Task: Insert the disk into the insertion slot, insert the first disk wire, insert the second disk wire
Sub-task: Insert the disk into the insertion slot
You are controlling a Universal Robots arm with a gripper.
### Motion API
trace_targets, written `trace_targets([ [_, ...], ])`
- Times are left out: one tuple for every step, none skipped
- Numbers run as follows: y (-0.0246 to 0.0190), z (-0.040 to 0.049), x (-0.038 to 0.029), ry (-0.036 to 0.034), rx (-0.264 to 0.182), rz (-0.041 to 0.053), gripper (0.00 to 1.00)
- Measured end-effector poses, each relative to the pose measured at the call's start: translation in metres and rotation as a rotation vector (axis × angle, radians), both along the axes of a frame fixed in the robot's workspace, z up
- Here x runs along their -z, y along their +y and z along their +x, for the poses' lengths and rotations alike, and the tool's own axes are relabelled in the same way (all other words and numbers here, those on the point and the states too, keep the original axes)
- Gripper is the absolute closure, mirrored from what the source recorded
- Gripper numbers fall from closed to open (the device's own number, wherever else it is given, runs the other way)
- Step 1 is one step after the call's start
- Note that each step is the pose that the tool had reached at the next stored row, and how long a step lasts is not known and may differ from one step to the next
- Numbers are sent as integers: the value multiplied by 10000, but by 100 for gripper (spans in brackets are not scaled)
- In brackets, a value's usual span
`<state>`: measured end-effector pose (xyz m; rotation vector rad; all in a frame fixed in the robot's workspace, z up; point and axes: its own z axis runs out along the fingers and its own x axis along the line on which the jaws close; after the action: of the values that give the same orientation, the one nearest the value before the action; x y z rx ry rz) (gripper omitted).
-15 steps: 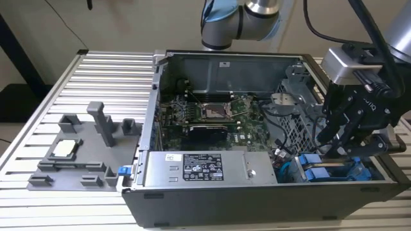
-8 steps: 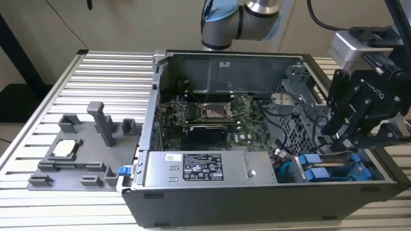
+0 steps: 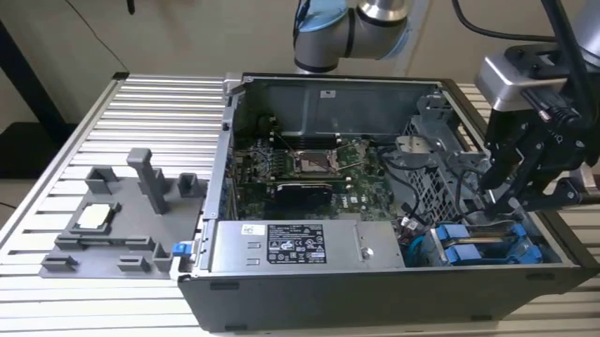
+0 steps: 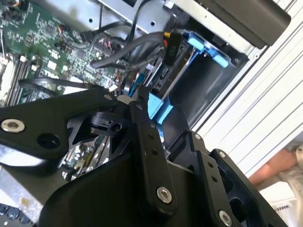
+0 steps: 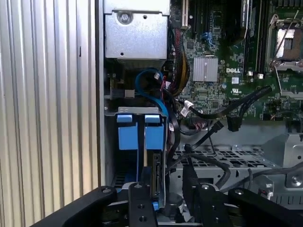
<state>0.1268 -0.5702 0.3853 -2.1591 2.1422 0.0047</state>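
Blue disk carriers (image 5: 155, 135), two, abreast (one grey insertion slot (image 5: 137, 111))

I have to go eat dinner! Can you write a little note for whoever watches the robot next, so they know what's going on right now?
Pincer: low inside the open computer case, on the exterior view's right.
Disk: its blue carrier sits in the insertion slot, beside another blue carrier.
Done: the disk looks seated.
Left: black wires lie loose nearby; I cannot tell whether either disk wire is plugged in.
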Motion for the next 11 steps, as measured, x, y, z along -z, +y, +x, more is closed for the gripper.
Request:
trace_targets([
  [0, -1, 0, -150, -10, 96, 60],
  [0, -1, 0, -276, -20, 188, 60],
  [0, 0, 0, -377, -37, 301, 60],
  [0, 1, 0, -413, -79, 387, 60],
  [0, 6, 0, -413, -149, 396, 60],
  [0, 9, -1, -410, -265, 396, 60],
  [0, 11, 0, -406, -380, 401, 60],
  [0, 14, 0, -403, -501, 404, 60],
  [0, 18, 0, -399, -615, 405, 60],
  [0, 22, 0, -396, -731, 408, 60],
  [0, 28, 0, -394, -841, 410, 60],
])
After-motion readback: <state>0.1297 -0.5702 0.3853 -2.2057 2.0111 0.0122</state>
